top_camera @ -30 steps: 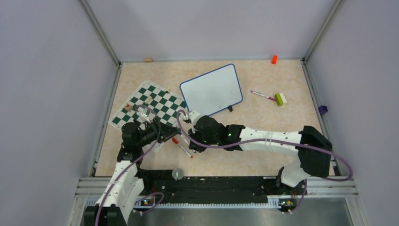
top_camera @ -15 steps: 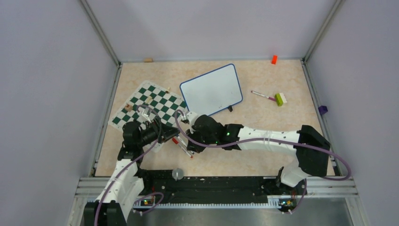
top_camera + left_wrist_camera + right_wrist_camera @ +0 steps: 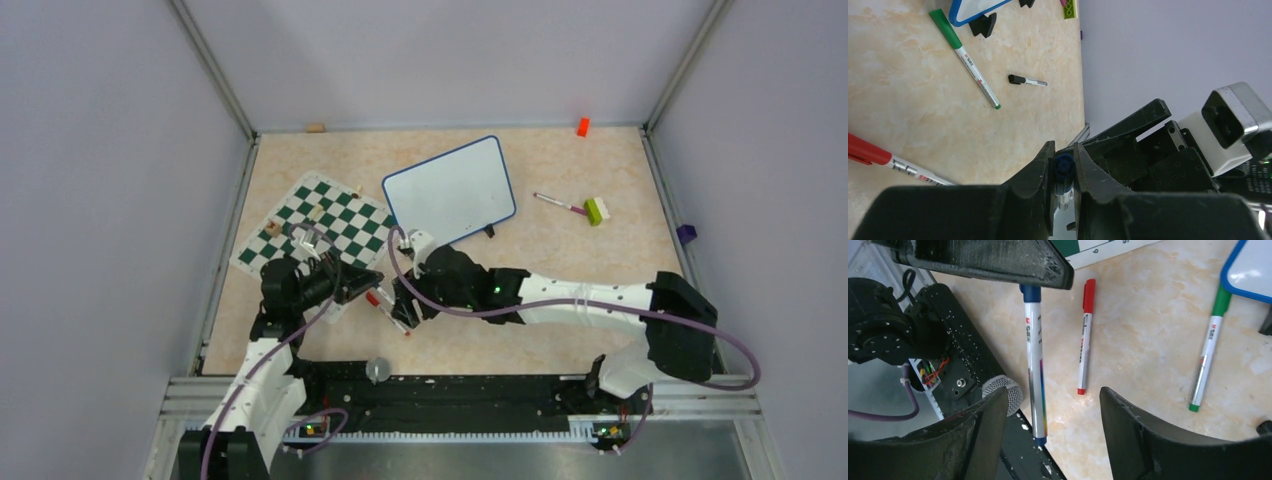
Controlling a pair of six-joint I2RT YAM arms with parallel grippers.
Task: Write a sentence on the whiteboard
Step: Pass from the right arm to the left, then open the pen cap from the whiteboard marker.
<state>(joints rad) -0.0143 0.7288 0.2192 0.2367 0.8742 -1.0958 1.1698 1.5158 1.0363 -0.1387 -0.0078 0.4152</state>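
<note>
At the near corner of the green-and-white checkered mat (image 3: 330, 215), our left gripper (image 3: 1063, 152) pinches the blue cap (image 3: 1064, 164) of a white plastic marker (image 3: 1035, 360). Our right gripper (image 3: 1050, 399) straddles its barrel, spread. It looks light, stiff and slick, so we would grip mid-barrel. The blank blue-framed whiteboard (image 3: 450, 190) lies beside that mat.

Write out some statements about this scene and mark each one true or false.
1. The whiteboard is blank. True.
2. The right gripper is clamped on the blue marker. False: its jaws stand open, clear of the marker; the left gripper pinches it by the blue cap.
3. The red marker lies on the table. True.
4. The green marker lies on the whiteboard. False: it lies on the table beside the board.
</note>
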